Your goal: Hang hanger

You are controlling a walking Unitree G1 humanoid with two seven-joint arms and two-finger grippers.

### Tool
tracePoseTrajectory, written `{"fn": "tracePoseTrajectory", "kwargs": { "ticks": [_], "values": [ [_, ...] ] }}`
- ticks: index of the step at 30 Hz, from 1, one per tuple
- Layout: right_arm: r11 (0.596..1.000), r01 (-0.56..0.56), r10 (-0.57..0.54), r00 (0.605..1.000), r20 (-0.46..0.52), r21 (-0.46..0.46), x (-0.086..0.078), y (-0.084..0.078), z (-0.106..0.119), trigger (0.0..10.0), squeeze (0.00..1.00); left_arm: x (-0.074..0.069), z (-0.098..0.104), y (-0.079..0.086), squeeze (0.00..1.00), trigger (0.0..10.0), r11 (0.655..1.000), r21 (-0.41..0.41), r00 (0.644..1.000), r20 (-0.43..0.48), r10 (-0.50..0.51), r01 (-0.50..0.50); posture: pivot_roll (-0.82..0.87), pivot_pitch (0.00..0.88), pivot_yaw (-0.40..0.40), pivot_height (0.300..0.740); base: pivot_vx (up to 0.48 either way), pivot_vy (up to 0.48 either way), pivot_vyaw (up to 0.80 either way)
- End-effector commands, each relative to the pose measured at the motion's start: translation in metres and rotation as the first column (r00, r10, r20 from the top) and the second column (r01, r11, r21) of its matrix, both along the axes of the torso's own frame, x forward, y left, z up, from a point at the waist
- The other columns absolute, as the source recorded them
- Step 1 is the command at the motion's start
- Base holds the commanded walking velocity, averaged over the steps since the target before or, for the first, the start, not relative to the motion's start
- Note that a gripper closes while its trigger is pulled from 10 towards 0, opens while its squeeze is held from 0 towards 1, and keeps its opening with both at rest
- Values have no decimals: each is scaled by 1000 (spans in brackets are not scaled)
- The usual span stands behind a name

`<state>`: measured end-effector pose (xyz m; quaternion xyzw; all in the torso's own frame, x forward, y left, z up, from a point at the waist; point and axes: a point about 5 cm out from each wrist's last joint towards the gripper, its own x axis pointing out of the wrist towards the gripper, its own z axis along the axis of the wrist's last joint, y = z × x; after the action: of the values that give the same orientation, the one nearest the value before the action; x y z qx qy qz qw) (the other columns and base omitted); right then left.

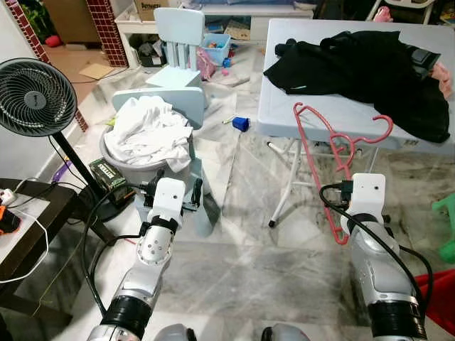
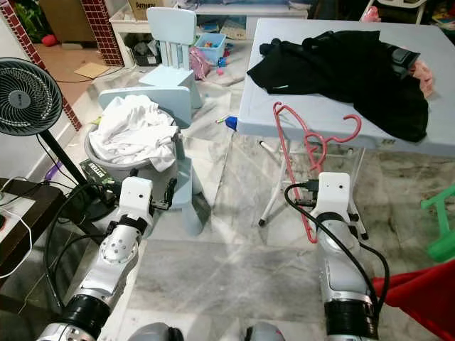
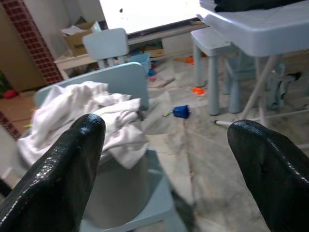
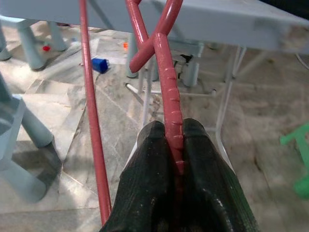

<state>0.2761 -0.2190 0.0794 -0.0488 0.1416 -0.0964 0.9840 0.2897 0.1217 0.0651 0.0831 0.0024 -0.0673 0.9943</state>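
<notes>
The right hand has its two black fingers pressed together on the notched bar of a pink hanger, whose upper part leans over the front edge of a pale blue counter beside black clothes. The left hand, fingers spread wide, hovers before a basket heaped with white laundry.

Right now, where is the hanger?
The pink hanger is on the robot's right, clamped in the right gripper, held in the air by the front edge of the table.
</notes>
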Motion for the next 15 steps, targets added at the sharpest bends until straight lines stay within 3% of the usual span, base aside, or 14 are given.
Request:
{"fn": "tracePoseTrajectory", "kwargs": {
  "ticks": [1, 15],
  "values": [
    [1000, 8, -8, 1000, -1, 7, -2, 0, 0, 10000, 0, 6, 10, -4, 0, 10000, 1000, -18, 1000, 25, -17, 18, -50, 0, 40, 740, 0, 439, -800],
    [999, 40, -40, 999, 15, 8, -4, -3, 5, 10000, 0, 5, 14, -9, 0, 10000, 997, -46, 998, -13, -62, 61, -55, 0, 45, 740, 0, 477, -800]
  ]
}}
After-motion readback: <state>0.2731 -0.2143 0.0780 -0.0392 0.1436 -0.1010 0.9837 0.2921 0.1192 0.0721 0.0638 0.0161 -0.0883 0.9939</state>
